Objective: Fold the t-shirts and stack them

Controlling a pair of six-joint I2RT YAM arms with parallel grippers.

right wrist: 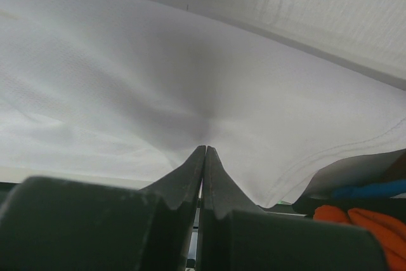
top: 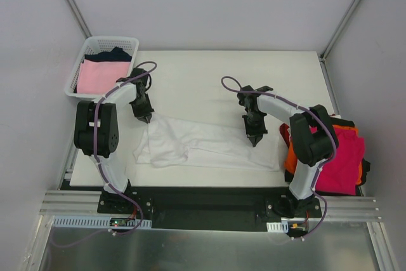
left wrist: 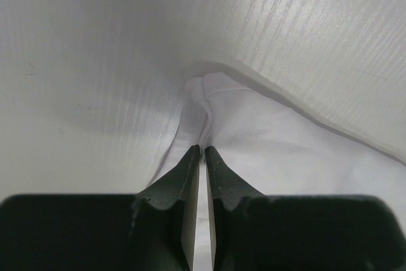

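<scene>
While the white t-shirt (top: 209, 145) is lying spread across the bench (top: 209, 74), the left end effector (top: 145, 119) is pinching its edge at one end, fingers pressed nearly together with cloth between them, and the right end effector (top: 255, 142) is over the cloth near the other end, its fingers shut. Behind and to the outer side of the left end effector, a white lattice basket (top: 92, 44) is holding a pale pink shirt (top: 95, 78) with a dark navy shirt (top: 111, 55) behind it. Just outside the right end effector, a magenta-red shirt (top: 341, 160) is lying on an orange shirt (top: 290, 158) at the bench edge.
</scene>
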